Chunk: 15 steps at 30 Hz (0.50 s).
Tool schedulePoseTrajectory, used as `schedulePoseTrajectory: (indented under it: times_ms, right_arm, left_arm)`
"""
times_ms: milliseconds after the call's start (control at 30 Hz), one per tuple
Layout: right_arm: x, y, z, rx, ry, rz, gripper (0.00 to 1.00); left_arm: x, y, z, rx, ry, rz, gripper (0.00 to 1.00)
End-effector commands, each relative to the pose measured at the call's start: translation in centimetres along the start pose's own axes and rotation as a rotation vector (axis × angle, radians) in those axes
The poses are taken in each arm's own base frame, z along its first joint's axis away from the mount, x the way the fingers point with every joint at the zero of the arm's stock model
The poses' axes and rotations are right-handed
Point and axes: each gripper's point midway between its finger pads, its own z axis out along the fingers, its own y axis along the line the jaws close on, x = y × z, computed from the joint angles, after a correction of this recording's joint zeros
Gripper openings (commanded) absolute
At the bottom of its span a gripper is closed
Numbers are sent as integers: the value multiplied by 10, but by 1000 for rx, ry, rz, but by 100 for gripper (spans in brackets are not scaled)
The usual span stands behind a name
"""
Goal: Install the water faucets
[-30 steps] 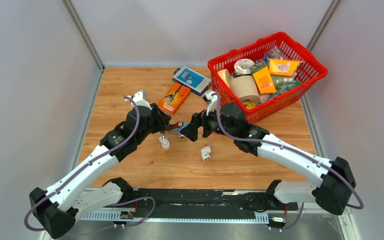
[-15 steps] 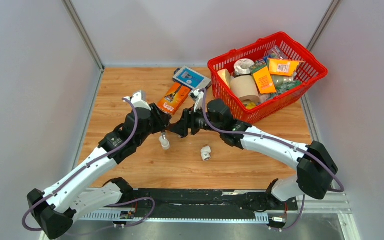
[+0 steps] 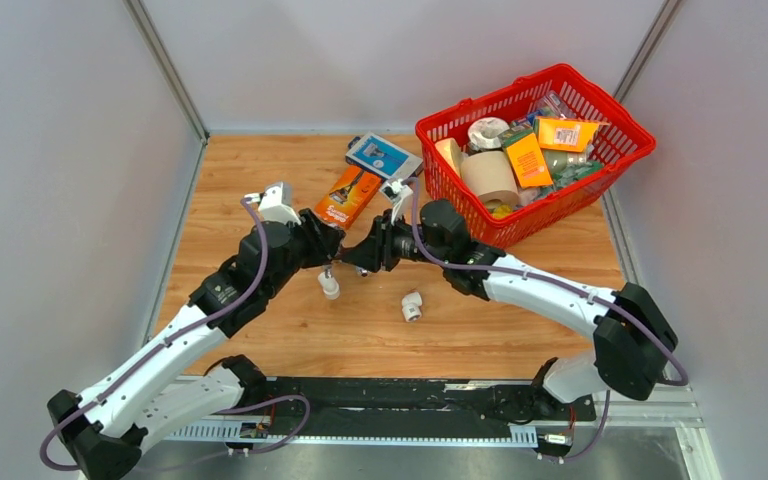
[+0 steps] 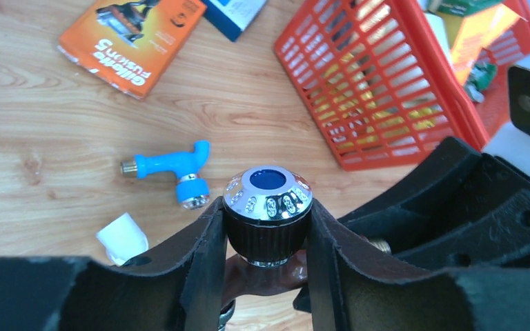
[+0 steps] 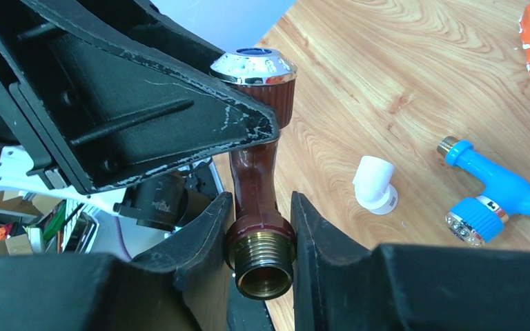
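Note:
The dark brown faucet [image 5: 255,172] hangs above the table between both grippers. My left gripper [image 4: 266,207] is shut on its black ribbed knob with the chrome cap [image 4: 268,196]. My right gripper [image 5: 261,203] is shut on the collar just above its brass threaded end [image 5: 262,265]. In the top view the two grippers, left [image 3: 328,248] and right [image 3: 358,256], meet nose to nose at the table's middle. The light blue faucet [image 4: 169,169] lies flat on the wood just beyond them, also seen from the right wrist [image 5: 497,189]. It is hidden in the top view.
One white elbow fitting [image 3: 330,287] lies right below the grippers, another [image 3: 412,305] further right. An orange razor box [image 3: 348,196] and a blue box [image 3: 383,158] lie behind. A full red basket [image 3: 490,97] stands at the back right.
My right gripper moved left to the brown faucet and shut on its threaded end. The left arm barely shifted and still holds the knob.

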Motion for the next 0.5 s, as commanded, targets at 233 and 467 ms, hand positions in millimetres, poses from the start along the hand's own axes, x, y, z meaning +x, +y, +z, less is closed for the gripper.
schedulePoseTrajectory:
  times_ms: [233,467]
  right_arm:
    - [-53,15,-70,-97,-254,-48,0]
    - [-58,58,-105,-297,-345,-125,0]
  left_arm:
    - [-35,-47,-55,365,-115,262,91]
    - [-17,-80,-80,703,-73,305,100]
